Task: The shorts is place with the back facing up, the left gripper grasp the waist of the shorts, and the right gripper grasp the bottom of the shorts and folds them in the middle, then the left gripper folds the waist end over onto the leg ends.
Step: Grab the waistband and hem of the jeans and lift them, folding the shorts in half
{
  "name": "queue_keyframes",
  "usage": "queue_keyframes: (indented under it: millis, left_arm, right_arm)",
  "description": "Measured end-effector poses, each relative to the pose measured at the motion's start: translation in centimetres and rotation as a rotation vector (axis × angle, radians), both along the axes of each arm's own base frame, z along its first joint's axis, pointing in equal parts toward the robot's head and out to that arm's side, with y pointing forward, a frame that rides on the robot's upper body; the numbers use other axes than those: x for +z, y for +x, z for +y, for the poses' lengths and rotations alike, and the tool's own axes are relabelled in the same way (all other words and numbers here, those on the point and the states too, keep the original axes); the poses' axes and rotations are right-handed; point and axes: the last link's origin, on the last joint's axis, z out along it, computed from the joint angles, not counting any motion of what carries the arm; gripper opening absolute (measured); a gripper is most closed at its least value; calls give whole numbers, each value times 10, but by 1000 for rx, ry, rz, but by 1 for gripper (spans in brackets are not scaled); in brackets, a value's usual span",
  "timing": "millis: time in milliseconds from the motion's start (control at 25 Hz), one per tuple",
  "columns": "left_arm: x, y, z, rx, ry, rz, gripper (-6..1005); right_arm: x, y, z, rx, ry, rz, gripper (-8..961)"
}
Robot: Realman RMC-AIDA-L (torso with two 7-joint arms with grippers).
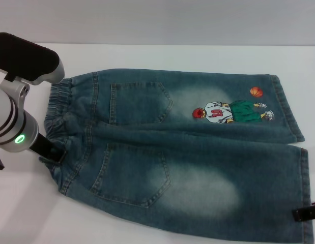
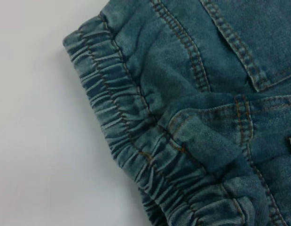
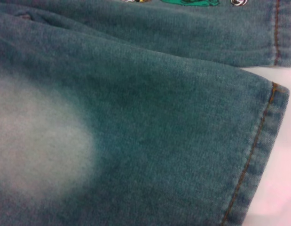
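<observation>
Shorts (image 1: 188, 157) lie flat on the white table (image 1: 147, 56), back side up, 2 patch pockets showing. Waist points left, legs point right. The elastic waistband (image 1: 58, 109) is puckered and slightly bunched at its near end. The far leg carries the cartoon basketball player (image 1: 231, 111) with the orange ball (image 1: 256, 92) just beyond it. Pale washed patches sit on both legs.

Left gripper (image 1: 54, 152) is at the near part of the waistband, its black tip touching or just over the bunched denim there; the silver arm with the green light (image 1: 19, 140) runs up and left from it. Whether this claw is released or clenched cannot be told: the prongs are not visible. The left wrist view shows only the gathered waistband (image 2: 131, 141) and a pocket seam, with bare table beside it.

Right gripper (image 1: 306, 213) shows only as a black piece at the near right edge, at the hem (image 1: 306, 168) of the near leg. Released or clenched: cannot tell. The right wrist view shows the near leg's hem (image 3: 265, 141) with orange stitching, lying flat on the table, and the far leg's hem (image 3: 277, 33) beyond it.
</observation>
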Motion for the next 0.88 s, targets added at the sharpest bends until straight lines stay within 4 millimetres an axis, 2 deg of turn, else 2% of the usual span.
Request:
queue_keyframes:
  millis: [880]
  left_arm:
    - [0,3,2,-13,2,-1,170]
  right_arm:
    - [-6,0,-5,-11,-29,10,732]
